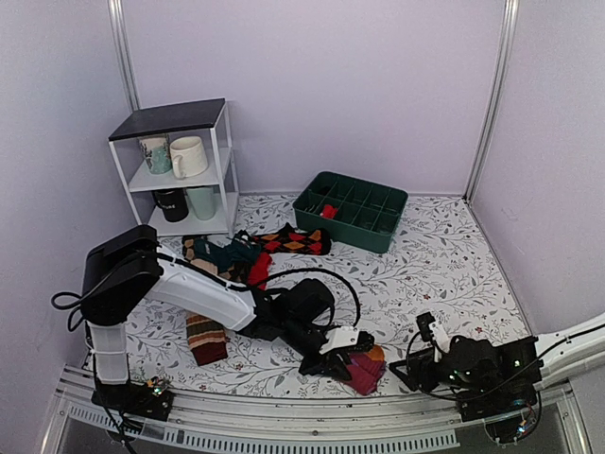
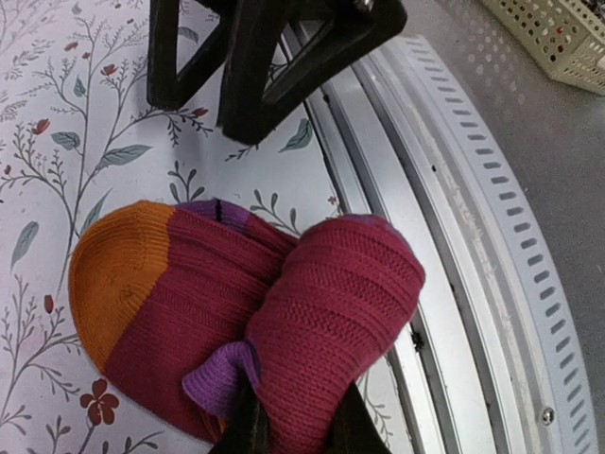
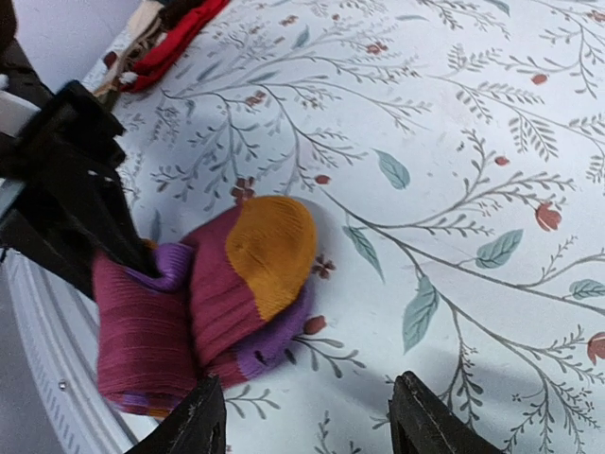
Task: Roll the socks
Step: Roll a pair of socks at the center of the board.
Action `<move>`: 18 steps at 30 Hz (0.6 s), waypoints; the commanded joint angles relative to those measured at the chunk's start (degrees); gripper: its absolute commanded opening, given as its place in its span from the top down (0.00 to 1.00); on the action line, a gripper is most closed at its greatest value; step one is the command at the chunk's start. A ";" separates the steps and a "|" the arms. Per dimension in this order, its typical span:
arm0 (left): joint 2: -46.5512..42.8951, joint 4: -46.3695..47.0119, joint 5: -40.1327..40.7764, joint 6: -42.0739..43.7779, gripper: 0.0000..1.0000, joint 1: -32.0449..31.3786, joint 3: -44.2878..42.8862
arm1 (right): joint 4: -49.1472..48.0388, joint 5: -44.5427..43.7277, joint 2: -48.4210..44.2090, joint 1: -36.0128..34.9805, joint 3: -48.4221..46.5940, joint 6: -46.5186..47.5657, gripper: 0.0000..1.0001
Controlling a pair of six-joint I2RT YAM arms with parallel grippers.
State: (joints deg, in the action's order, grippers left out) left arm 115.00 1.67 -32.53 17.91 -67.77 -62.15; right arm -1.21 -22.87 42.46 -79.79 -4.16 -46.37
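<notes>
Pinching the rolled maroon socks [image 2: 284, 312], apparently against unrolling, the left gripper [image 2: 295, 423] clamps narrow while the right gripper [image 3: 304, 416] gapes empty.

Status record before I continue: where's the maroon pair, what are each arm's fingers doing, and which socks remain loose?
maroon pair: bundled at the table's near edge, orange toe showing
left gripper: fingers closed on the bundle
right gripper: fingers open, beside the bundle, holding nothing
loose socks: argyle sock, teal sock, red sock, brown striped sock
green tray: something red in one compartment
</notes>
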 commanded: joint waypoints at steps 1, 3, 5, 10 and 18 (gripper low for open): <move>7.65 -16.61 3.46 -1.65 1.00 -0.39 4.27 | 1.24 -1.73 7.87 0.16 -4.17 -4.34 0.40; 7.61 -16.32 3.52 -1.79 1.00 -0.39 4.39 | 1.00 -0.56 12.45 0.18 -6.44 -5.39 0.38; 7.65 -15.99 3.70 -1.89 1.00 -0.35 4.49 | 0.24 0.65 16.03 0.25 -8.59 -4.46 0.36; 7.96 -15.57 4.16 -1.80 1.00 -0.39 4.40 | -1.94 1.93 17.28 0.65 -8.97 -3.47 0.37; 8.02 -15.63 4.69 -2.01 1.00 -0.41 4.33 | -4.84 10.03 11.32 3.24 -6.20 -1.82 0.45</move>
State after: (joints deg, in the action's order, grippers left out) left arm 115.50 1.80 -33.82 17.26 -67.33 -62.30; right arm -3.29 -17.58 56.23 -76.99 -11.57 -49.89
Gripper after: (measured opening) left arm 0.119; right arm 0.534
